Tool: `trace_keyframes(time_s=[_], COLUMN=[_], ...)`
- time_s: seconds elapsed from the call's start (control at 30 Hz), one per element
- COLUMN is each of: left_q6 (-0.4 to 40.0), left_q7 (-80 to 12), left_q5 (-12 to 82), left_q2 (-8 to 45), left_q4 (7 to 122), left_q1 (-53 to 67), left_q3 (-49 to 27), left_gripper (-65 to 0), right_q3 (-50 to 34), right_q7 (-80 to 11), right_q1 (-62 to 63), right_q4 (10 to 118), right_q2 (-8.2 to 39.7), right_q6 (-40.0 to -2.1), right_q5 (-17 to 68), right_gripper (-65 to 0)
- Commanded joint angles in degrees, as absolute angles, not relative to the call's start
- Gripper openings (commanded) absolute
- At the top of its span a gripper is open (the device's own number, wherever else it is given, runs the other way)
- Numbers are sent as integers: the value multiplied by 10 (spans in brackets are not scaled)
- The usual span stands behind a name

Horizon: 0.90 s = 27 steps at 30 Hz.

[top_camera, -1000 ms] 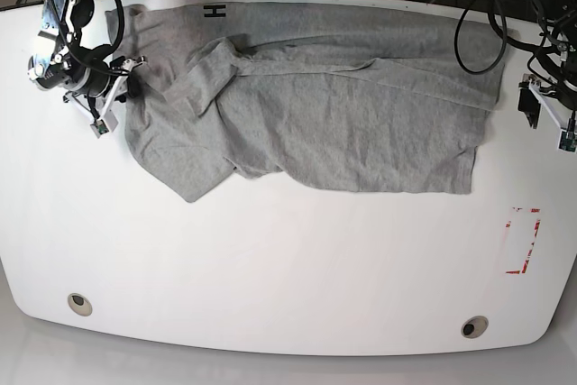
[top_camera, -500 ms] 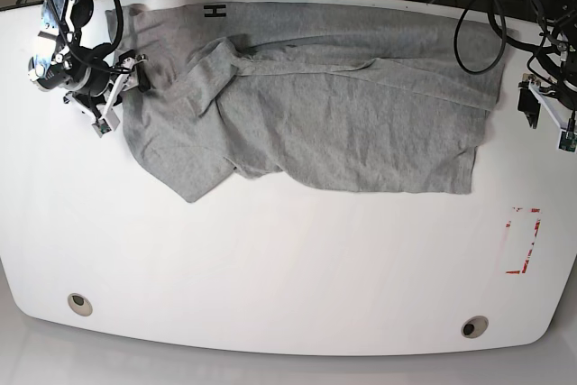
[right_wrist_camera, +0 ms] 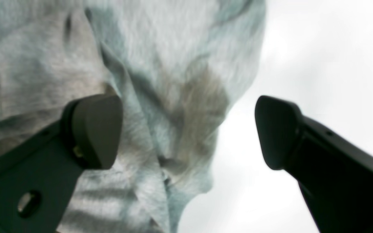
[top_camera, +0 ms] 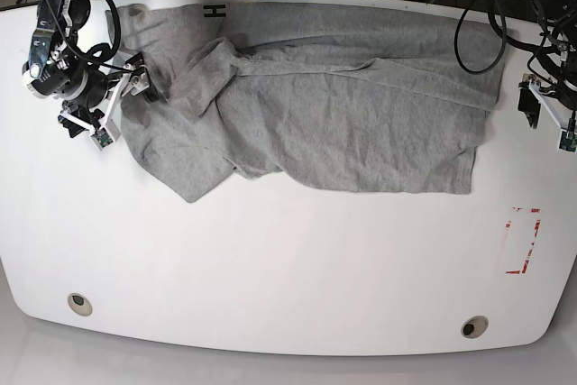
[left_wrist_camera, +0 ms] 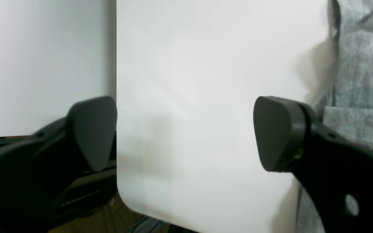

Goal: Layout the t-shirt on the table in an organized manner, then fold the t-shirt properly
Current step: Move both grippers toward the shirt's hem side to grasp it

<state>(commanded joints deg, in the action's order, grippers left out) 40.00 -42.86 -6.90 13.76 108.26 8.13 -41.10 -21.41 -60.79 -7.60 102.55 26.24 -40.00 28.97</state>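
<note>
Layout phase, not done; no fold made yet. L to R in base view:

My right gripper point(top_camera: 120, 105) at table's point(top_camera: 270, 259) far-left corner, jaws wide apart, straddling bunched sleeve edge of the t-shirt point(top_camera: 343, 123); nothing clamped yet. Wrist view: cloth lump sits betw. pads, one pad over fabric, other over bare white.

T-shirt lies along far edge, collar mark toward far-left corner, hem toward right edge. Grey, wrinkly; left part folded over itself, diagonal ridge across chest. Still needs flattening, sleeves out, then folds.

My left gripper point(left_wrist_camera: 186, 136) near right edge, jaws wide open, empty, just beside hem, prob. not touching.
</note>
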Motion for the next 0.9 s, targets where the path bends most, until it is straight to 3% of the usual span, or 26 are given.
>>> trace_keyframes(time_s=[0.33,0.57,0.9], left_q6=[400,400,400], left_q7=[-429,-429,-429], left_q5=[-69,-72,-72], left_q2=[132,97,90], left_q4=[1083,1083,1083], left_q1=[64,23,15], left_q3=[-333,-327,-314], left_gripper=[0,0,0], right_q3=[-212,-202,-136], right_q7=[-604,-559,-485], right_q1=[41,118,165], right_q4=[899,785,675], right_q2=[239,231,245], right_q6=[-400,-400,-400], right_q5=[290,290,290], right_gripper=[-26,-26,-31])
